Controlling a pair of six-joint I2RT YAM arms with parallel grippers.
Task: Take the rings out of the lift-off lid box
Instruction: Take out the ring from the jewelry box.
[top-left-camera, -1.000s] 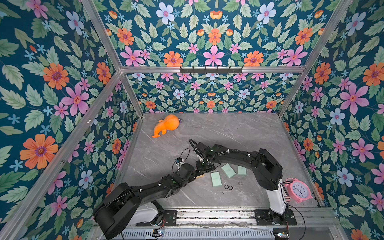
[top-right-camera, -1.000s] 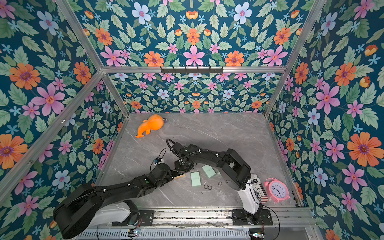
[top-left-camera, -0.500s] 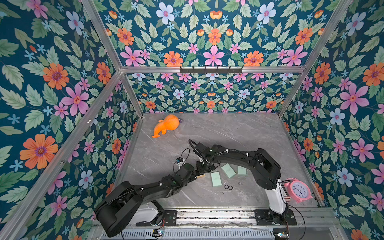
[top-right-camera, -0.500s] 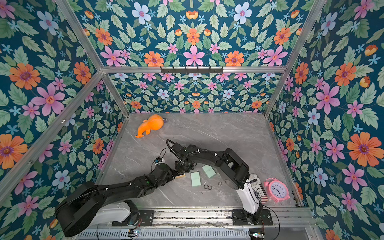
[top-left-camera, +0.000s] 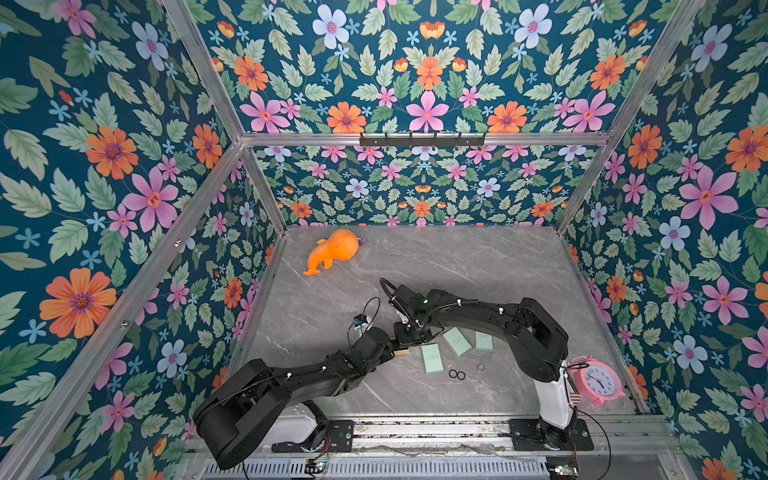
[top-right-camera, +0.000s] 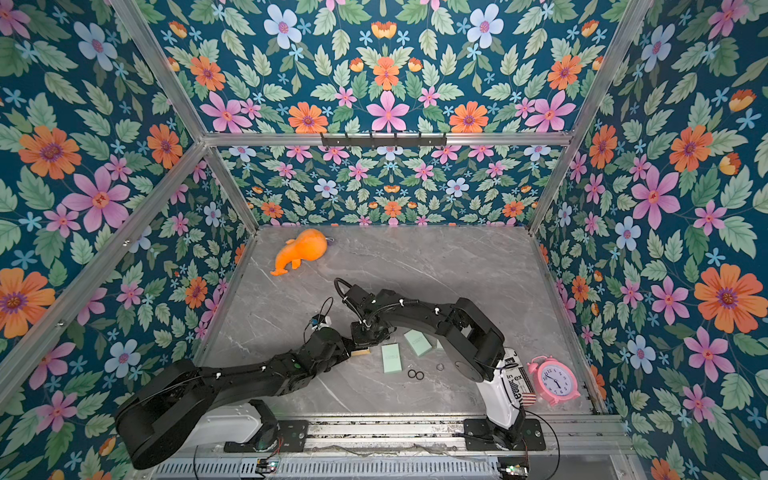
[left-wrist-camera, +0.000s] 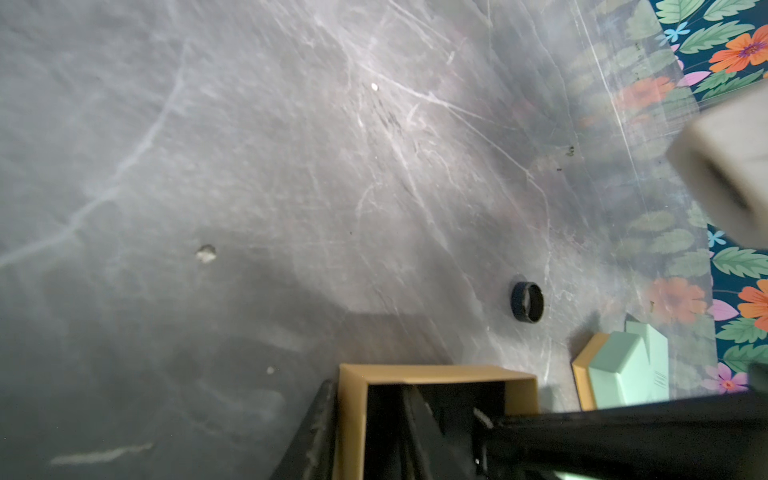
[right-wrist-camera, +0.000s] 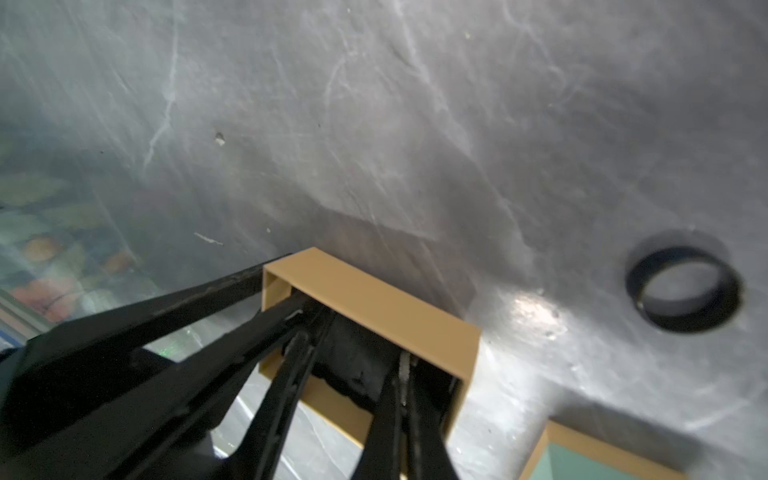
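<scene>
Left tool (left-wrist-camera: 357, 432): gripping the tan box (right-wrist-camera: 374, 303) by one side wall, with one finger sitting outside the wall and the other inside it.
Right tool (right-wrist-camera: 349, 365): closed, reaching down into the tan box from above. I cannot tell whether anything is pinched between its tips.
Tan box: resting open on the tabletop (top-left-camera: 457, 266) with both tools meeting at it. Its inside is dark and mostly covered by the fingers.
Nearest ring: one black ring (left-wrist-camera: 527, 301) is lying on the tabletop just beyond the tan box, ahead of the left tool and not touching the box or either tool. It is also showing off to one side of the right tool in the right wrist view.
Other rings: two black rings (top-left-camera: 457, 374) are lying touching each other, with a silvery ring (top-left-camera: 481, 367) near them. All three are lying out on the tabletop, on the far side of the nearest green box from both tools.
Green boxes: three mint-green boxes (top-left-camera: 432, 358) are lying beside the right tool, the nearest one close to the tan box.
Toy: an orange toy (top-left-camera: 332, 251) is lying well away from both tools.
</scene>
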